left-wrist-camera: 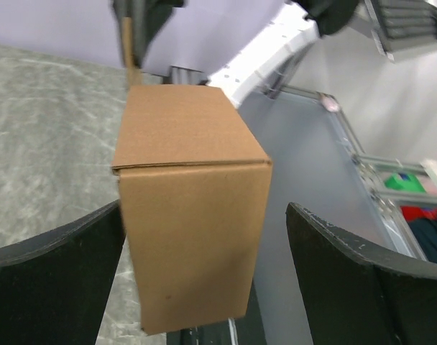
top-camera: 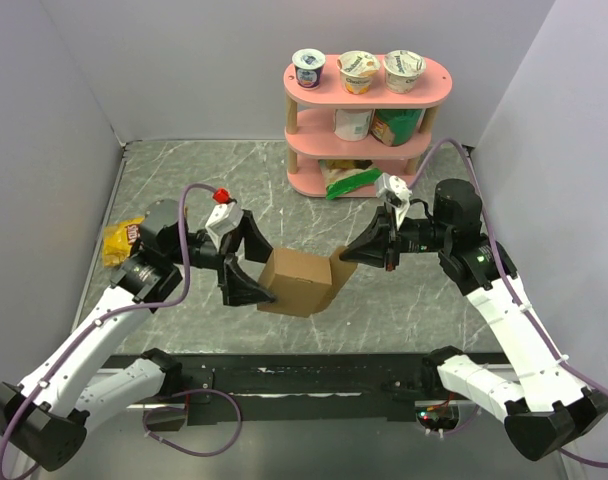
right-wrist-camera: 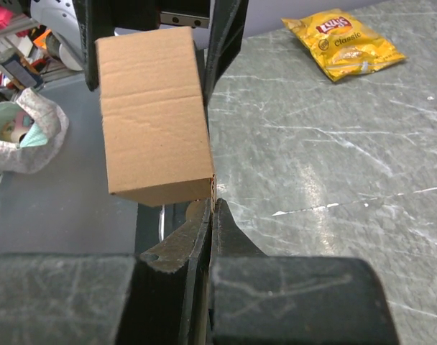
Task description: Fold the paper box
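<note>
Paper box: the paper box [top-camera: 299, 282] is a plain brown cardboard block, sides folded up, over mid-table towards the near edge, between the two grippers. It is held well above the surface.
Box flap: one thin flap sticks out from its right upper corner.
Right gripper: the right gripper [top-camera: 352, 252] has its jaws pressed together, pinching that flap edge.
Right arm: rises from its base at the near right, bends at the elbow, wrist pointing left at the box.
Left gripper: the left gripper [top-camera: 250, 264] is spread wide, straddling the box's left end. In the left wrist view one finger [left-wrist-camera: 53, 287] is close against the cardboard and the other stands apart.
Left arm: reaches from the near left, forearm turned right.
Table: the table [top-camera: 184, 180] is grey and marble-patterned.
Snack bag: a yellow snack bag [top-camera: 120, 241] lies at the left edge.
Shelf: a pink shelf [top-camera: 439, 92] with cups stands at the back.
Walls: pale walls [top-camera: 184, 60] stand on three sides.
</note>
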